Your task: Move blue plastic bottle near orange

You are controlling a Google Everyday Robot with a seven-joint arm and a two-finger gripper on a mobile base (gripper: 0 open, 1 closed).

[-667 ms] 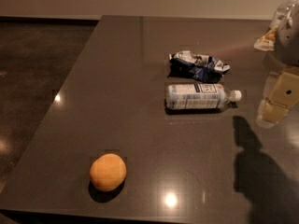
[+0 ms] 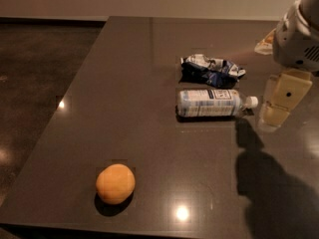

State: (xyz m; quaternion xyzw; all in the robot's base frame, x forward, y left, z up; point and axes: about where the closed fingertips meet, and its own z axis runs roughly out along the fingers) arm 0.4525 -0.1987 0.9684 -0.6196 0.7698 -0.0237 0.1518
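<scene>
An orange (image 2: 115, 183) sits near the front left edge of a dark counter (image 2: 124, 83). Well behind it, toward the right, the blue plastic bottle (image 2: 209, 102) lies on its side, white cap pointing right. The pincer (image 2: 277, 104) hangs just beyond the cap, not holding anything; it is fully open. A crumpled snack bag (image 2: 212, 68) lies just behind the bottle.

My end effector (image 2: 273, 116) hangs over the right side of the desk (image 2: 124, 108), just beside the cap end of the blue plastic bottle (image 2: 209, 102). A crumpled snack bag (image 2: 212, 69) lies close behind the bottle, crowding its far side. Between the bottle and the orange (image 2: 115, 183), near the front-left corner, the way lies open.
</scene>
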